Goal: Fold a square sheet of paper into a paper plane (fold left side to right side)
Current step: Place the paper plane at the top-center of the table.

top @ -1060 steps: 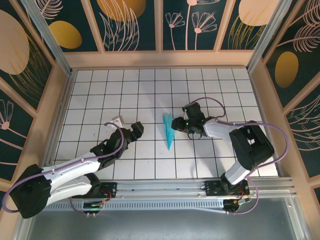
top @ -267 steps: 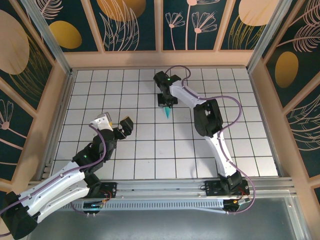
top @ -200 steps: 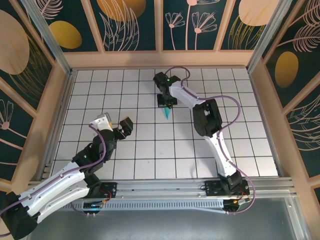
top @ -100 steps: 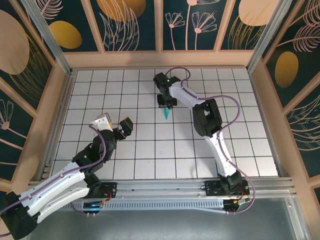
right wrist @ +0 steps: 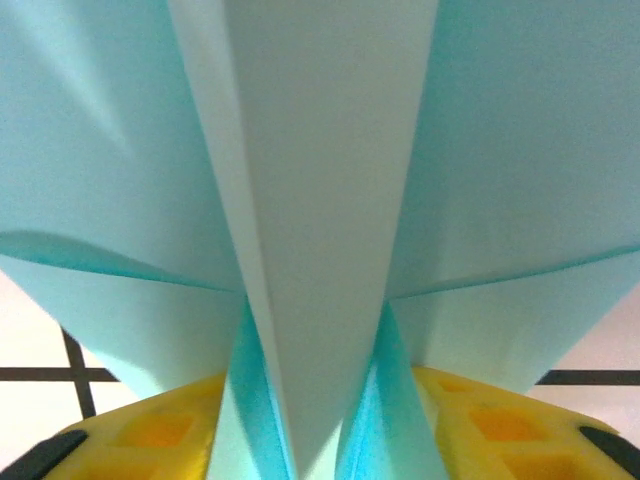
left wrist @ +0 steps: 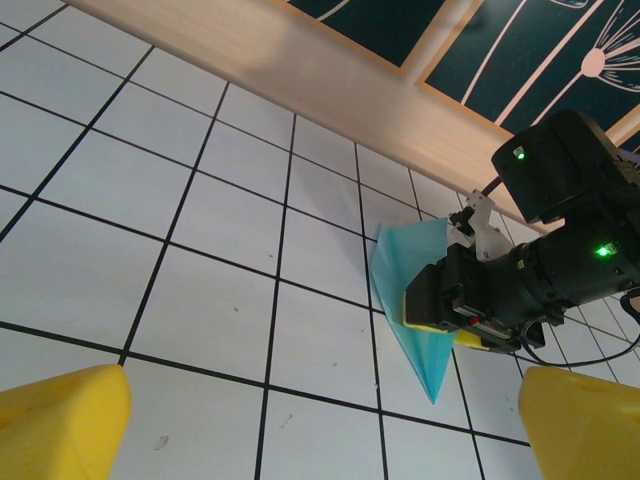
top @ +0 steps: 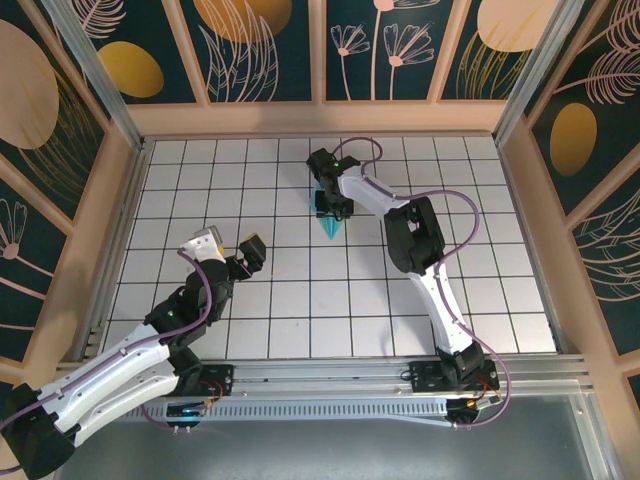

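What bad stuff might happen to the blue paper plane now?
1. The paper plane has its middle fold between the right gripper's yellow fingers. If the thin paper snags when that arm pulls away, the plane might get dragged or crumpled.
2. The left gripper hangs open off to the side, well apart from the plane, so nothing would steady it if it slid across the table.
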Robot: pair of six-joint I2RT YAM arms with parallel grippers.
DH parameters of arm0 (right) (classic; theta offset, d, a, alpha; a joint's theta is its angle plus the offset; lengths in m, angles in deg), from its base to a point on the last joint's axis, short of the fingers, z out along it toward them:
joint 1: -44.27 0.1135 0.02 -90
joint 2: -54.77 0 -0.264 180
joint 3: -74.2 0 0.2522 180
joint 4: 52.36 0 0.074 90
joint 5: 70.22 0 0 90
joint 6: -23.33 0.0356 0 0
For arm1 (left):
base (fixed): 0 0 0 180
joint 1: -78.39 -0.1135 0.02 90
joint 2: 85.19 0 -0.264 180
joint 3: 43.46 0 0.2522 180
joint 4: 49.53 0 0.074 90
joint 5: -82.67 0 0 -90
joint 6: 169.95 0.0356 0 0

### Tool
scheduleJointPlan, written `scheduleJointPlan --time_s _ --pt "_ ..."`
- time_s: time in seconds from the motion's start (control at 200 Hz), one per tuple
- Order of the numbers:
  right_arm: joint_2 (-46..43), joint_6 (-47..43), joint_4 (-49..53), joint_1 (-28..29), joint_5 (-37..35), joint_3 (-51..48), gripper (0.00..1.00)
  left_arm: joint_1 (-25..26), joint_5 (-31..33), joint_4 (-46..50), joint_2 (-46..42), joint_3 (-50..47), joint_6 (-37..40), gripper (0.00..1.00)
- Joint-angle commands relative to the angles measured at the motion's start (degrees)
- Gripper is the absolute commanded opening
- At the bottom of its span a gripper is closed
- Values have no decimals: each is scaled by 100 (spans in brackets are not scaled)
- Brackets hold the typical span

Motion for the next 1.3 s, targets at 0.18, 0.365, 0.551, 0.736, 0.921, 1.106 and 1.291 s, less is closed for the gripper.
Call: scheduleJointPlan --time_s 0.18,0.365,0.551,0.736,0.921,1.106,1.291 --pt "-283 189 -20 39 -231 -346 52 -31 135 60 -44 -14 -48 99" --pt "-459 64 64 60 -319 -332 52 -24 144 75 66 103 21 99" --pt "-678 12 -26 60 -190 -443 51 -32 292 239 454 401 147 99" --pt "-830 -49 26 85 -224 -491 52 -46 354 254 785 598 158 99" --pt "-1089 -150 61 150 -222 -656 55 -191 269 226 979 746 81 99" --pt "-1874 -216 -243 197 -155 -1324 59 -719 -207 275 1285 1018 102 99" --pt "-3317 -294 -1001 -50 -276 -2745 64 -2009 -1358 217 1733 1173 263 99"
